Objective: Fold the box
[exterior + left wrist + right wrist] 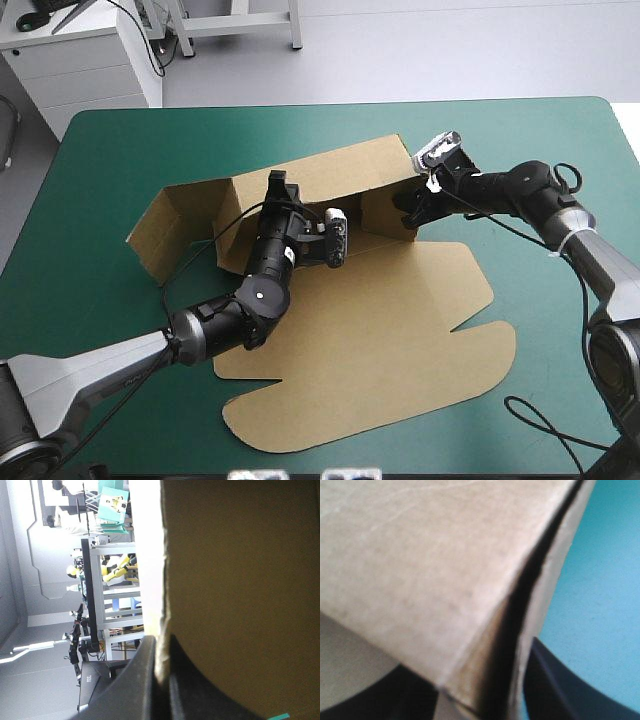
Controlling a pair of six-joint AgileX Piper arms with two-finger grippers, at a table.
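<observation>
The brown box point(380, 330) lies mid-table with its back wall point(330, 175) and a left flap point(165, 220) raised. Its wide lid sheet is flat toward the front edge. My left gripper point(277, 190) reaches over the back wall's top edge. In the left wrist view that gripper point(160, 640) has the board's pale edge point(150, 570) pinched between its black fingers point(130, 690). My right gripper point(408, 208) is at the box's right end wall. In the right wrist view the board corner point(420, 570) sits between the right gripper's point(480, 680) fingers point(570, 685).
The teal-green cover point(560, 150) shows on all sides of the box, widest at the left and right. A white cabinet point(90, 60) stands beyond the table's far left corner.
</observation>
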